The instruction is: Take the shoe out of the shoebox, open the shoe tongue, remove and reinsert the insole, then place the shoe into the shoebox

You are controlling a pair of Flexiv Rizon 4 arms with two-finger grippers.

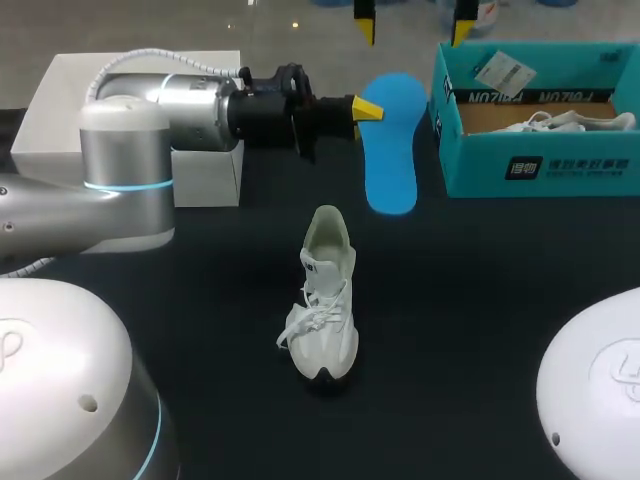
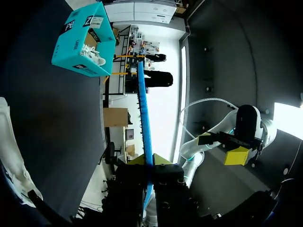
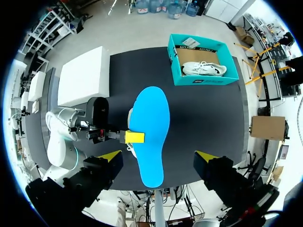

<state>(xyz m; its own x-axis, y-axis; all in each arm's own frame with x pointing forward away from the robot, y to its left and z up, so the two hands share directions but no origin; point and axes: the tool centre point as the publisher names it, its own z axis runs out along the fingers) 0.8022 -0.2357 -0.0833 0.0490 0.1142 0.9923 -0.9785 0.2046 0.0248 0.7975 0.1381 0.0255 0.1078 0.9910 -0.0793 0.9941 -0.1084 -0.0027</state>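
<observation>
My left gripper point(image 1: 365, 108) is shut on the edge of a blue insole point(image 1: 392, 150), holding it in the air between the shoe and the shoebox. In the left wrist view the insole point(image 2: 144, 118) runs edge-on out from between the yellow tips of that gripper point(image 2: 150, 161). A white laced shoe point(image 1: 325, 295) stands on the black table, toe towards me. The teal shoebox point(image 1: 540, 170) sits at the back right with another white shoe point(image 1: 560, 122) inside. My right gripper point(image 3: 158, 158) hangs open high above the insole point(image 3: 151, 127).
A white box point(image 1: 140, 100) stands at the back left, behind my left arm. Two white arm bases fill the near corners of the table point(image 1: 450, 330).
</observation>
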